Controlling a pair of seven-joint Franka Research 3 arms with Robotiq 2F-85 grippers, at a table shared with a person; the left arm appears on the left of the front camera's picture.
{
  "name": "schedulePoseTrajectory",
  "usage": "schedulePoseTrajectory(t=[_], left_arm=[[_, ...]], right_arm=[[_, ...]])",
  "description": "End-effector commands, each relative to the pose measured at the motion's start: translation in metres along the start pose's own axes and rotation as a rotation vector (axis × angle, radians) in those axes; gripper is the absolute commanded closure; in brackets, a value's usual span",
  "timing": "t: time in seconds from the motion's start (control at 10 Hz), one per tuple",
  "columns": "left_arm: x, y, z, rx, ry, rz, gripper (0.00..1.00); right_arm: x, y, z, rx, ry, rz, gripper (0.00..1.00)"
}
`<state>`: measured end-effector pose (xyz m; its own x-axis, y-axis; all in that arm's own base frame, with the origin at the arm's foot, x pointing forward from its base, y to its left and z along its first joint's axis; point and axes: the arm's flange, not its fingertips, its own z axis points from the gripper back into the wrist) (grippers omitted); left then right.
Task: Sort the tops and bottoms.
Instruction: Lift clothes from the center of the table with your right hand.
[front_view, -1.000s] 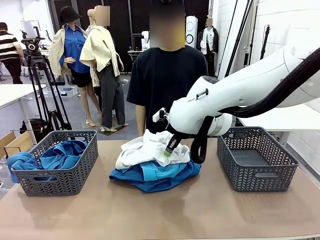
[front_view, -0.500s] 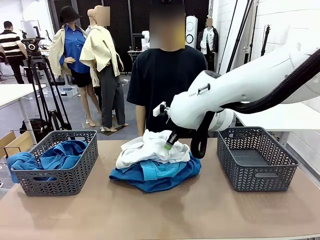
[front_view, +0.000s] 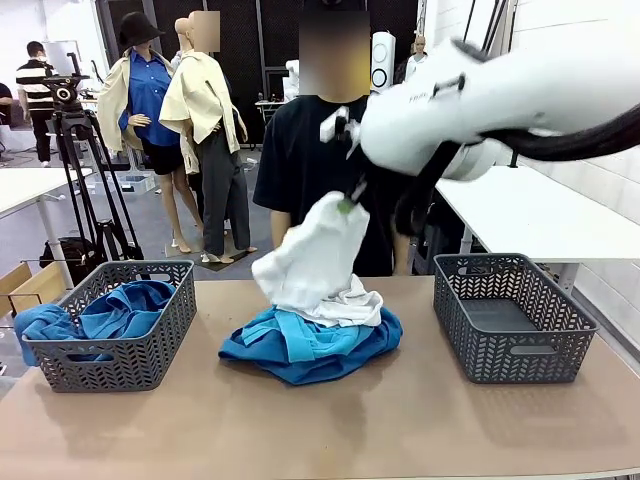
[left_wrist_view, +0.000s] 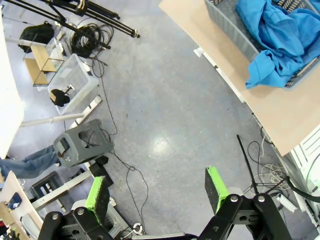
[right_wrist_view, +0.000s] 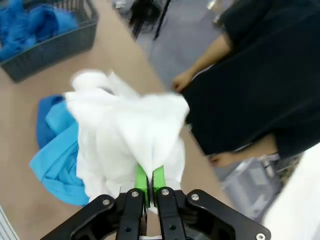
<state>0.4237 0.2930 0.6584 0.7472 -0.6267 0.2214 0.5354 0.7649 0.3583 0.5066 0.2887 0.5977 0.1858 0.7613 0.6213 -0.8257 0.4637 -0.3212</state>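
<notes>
My right gripper (front_view: 347, 206) is shut on a white top (front_view: 315, 255) and holds it up over the middle of the table. The cloth's lower end still trails onto the pile. In the right wrist view the green pads (right_wrist_view: 143, 179) pinch a fold of that white top (right_wrist_view: 125, 130). Beneath it lies a heap of a turquoise garment (front_view: 300, 335) on a darker blue one (front_view: 255, 355). More blue garments (front_view: 120, 305) fill the left basket (front_view: 150, 350). My left gripper (left_wrist_view: 156, 192) hangs open over the floor, off the table's edge, with nothing in it.
An empty grey basket (front_view: 510, 345) stands at the table's right. A person in a black shirt (front_view: 310, 150) stands at the far side, one hand (right_wrist_view: 182, 80) near the table edge. A tripod (front_view: 75, 150) stands at the back left. Bare tabletop (front_view: 320, 430) runs along the front.
My right gripper has risen from the pile, up and slightly right, pulling the white top off the blue heap with it. The left basket and blue pile have stayed put.
</notes>
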Motion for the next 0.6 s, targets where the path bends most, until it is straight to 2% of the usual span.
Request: schedulePoseTrajectory(t=[0.0,0.3,0.5], left_arm=[[-0.002,0.000,0.002,0.006,0.008,-0.004,0.00],[-0.002,0.000,0.002,0.006,0.008,-0.004,0.00],[-0.002,0.000,0.002,0.006,0.008,-0.004,0.00]], right_arm=[[0.053,-0.023,0.059,-0.137,-0.085,0.077,1.00],[0.143,-0.048,0.176,-0.426,-0.161,0.129,1.00],[0.185,-0.049,0.232,-0.605,-0.184,0.148,1.00]])
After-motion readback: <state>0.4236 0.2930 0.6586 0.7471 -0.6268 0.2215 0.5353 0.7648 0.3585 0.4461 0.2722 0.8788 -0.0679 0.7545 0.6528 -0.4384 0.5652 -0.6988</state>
